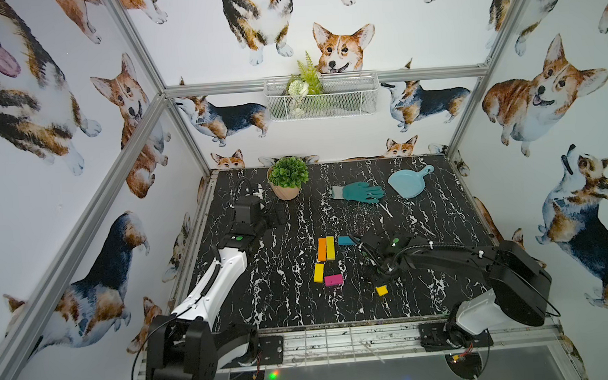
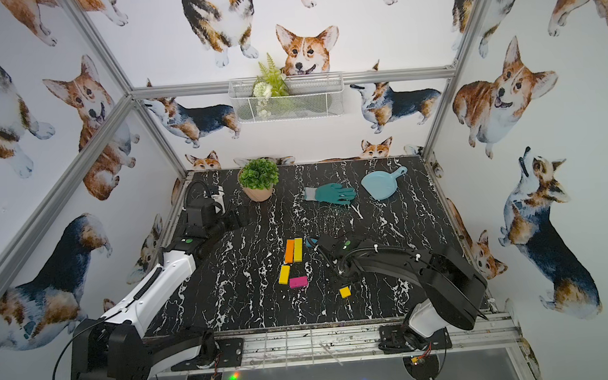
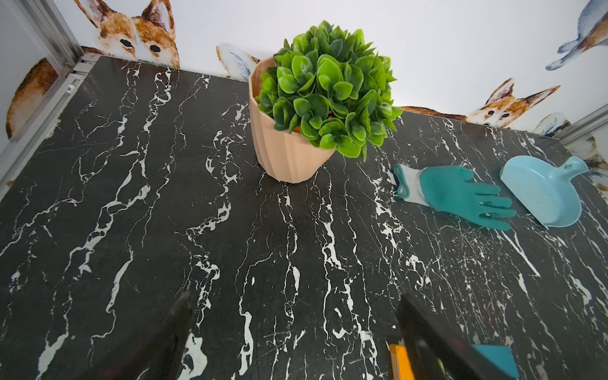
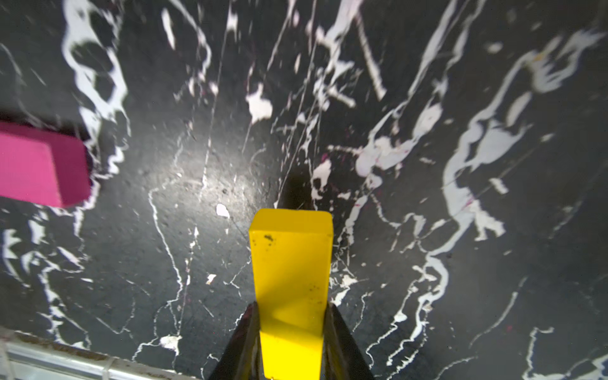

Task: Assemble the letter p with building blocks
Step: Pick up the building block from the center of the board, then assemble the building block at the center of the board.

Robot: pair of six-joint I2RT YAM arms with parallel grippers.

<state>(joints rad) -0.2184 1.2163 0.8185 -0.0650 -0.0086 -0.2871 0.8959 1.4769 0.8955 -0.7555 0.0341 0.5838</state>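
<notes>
Near the magenta block on the tabletop, the right end effector is clamped on a yellow block. The left end effector is spread wide and holds nothing.

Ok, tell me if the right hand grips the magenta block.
No: the right hand clamps a yellow block; the magenta block lies apart.

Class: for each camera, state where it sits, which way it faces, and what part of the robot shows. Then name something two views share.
Top views: high above the arm bases, looking down on the table; left arm and right arm show.
Left wrist: on left arm, facing potted plant, glove and pan; open left pincer shows.
Right wrist: on right arm, facing down; right pincer shut on yellow block.
Shared: magenta block, in right wrist and both top views.
</notes>
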